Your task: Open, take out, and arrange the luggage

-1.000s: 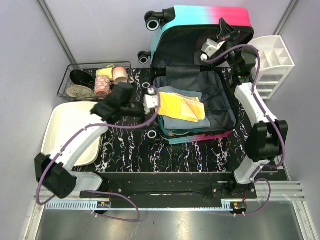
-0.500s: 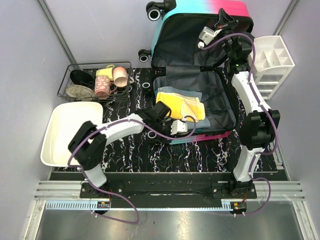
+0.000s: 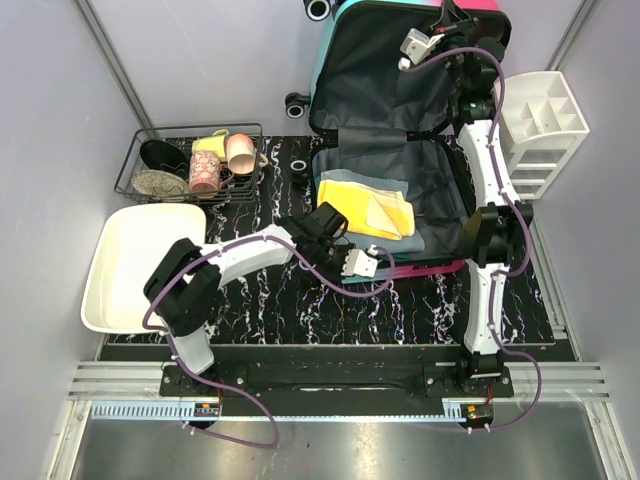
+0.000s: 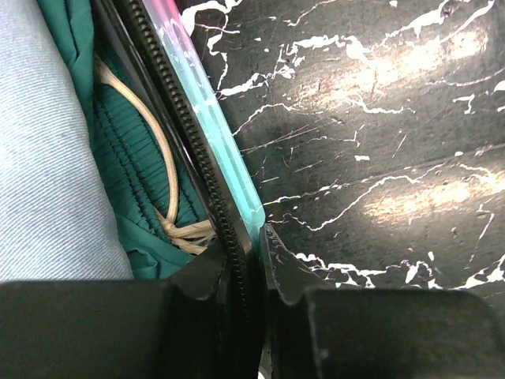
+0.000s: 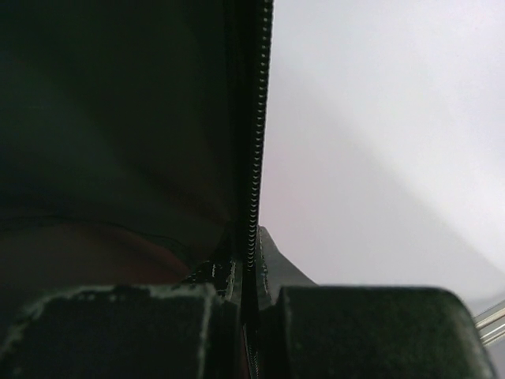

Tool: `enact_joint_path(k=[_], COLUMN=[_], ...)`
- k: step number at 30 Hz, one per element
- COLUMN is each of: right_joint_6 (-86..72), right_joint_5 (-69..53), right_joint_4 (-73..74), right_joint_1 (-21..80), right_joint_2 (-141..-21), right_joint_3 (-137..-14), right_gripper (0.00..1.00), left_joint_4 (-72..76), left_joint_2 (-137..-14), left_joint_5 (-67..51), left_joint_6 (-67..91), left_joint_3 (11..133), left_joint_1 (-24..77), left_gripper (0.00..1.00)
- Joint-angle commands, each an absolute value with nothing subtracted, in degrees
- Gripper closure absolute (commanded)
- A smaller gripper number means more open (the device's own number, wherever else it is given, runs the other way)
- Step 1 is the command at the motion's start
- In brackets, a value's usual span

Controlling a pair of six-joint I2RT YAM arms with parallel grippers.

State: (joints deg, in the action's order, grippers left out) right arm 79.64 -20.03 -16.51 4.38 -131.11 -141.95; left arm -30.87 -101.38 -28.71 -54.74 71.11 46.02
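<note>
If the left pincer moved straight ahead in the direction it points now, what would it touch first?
The zipped rim of the luggage. It sits between the fingers of the left pincer and runs on ahead, so the pincer would probably only slide along it.

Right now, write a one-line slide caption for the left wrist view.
Left end effector clamps the zippered rim of the teal-to-pink hard-shell suitcase, packed with blue denim, on a black marbled tabletop.

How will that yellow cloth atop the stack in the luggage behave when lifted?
The yellow cloth looks like soft folded fabric, so it will probably droop and unfold from a single pinch. It seems light. It rests on blue folded clothes in the luggage, so a deep pinch may drag those too.
</note>
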Motion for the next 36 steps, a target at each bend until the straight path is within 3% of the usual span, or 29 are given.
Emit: enact_joint_path(k=[1, 3, 4, 6, 11, 15, 16, 17, 21, 23, 25, 32, 36], right_joint_6=[81.21, 80.95, 80.77, 80.07, 79.63, 79.10, 78.93, 78.40, 76.38, 75.07, 74.45, 67.96, 61.62], right_joint_5=[-14.85, -15.03, -14.86, -14.24, -13.71, -13.10, -12.92, -12.92, -12.83, -12.66, -13.01, -12.13, -12.21], right_joint_4=[-19.77, -21.70, -22.06, -22.06, -23.38, -23.73, -23.90, -24.17, -25.49, -26.10, -26.89, -24.00, -16.20], right_joint_1=[3.25, 3.34, 3.34, 3.34, 3.51, 3.51, 3.52, 3.52, 3.43, 3.34, 3.43, 3.34, 3.43], right_joint_2=[-132.45, -132.36, -132.28, -132.36, -131.66, -130.43, -129.21, -128.42, -122.80, -119.10, -115.08, -103.11, -95.90], right_joint_3=[-148.63, -147.57, -147.13, -146.60, -144.41, -142.48, -140.90, -139.67, -131.06, -125.26, -118.70, -101.97, -95.46], right_gripper=[0.97, 0.81, 0.65, 0.51, 0.35, 0.34, 0.34, 0.33, 0.29, 0.26, 0.20, 0.08, 0.02], left_joint_4=[-26.46, -26.46, -26.37, -26.54, -26.63, -26.98, -26.98, -27.16, -27.60, -29.17, -31.97, -38.13, -49.37], left_joint_2=[-97.74, -96.16, -95.89, -95.45, -95.62, -96.06, -95.98, -95.54, -92.56, -89.84, -87.81, -73.84, -68.74], left_joint_5=[-27.86, -28.82, -29.18, -30.14, -27.87, -27.60, -27.60, -27.34, -25.93, -25.66, -25.93, -32.24, -33.49], left_joint_6=[-68.81, -69.78, -69.87, -70.14, -74.95, -75.85, -75.15, -73.15, -64.53, -59.18, -55.48, -37.19, -45.67], left_joint_3=[66.98, 64.96, 64.52, 64.16, 63.90, 65.30, 65.74, 66.53, 68.11, 69.25, 71.09, 71.72, 69.88], left_joint_1=[44.65, 44.56, 44.65, 44.56, 44.47, 43.42, 43.33, 43.33, 43.16, 42.63, 41.49, 26.57, 8.32], left_gripper=[1.00, 1.00, 1.00, 1.00, 1.00, 1.00, 0.96, 0.80, 0.33, 0.24, 0.01, 0.01, 0.01])
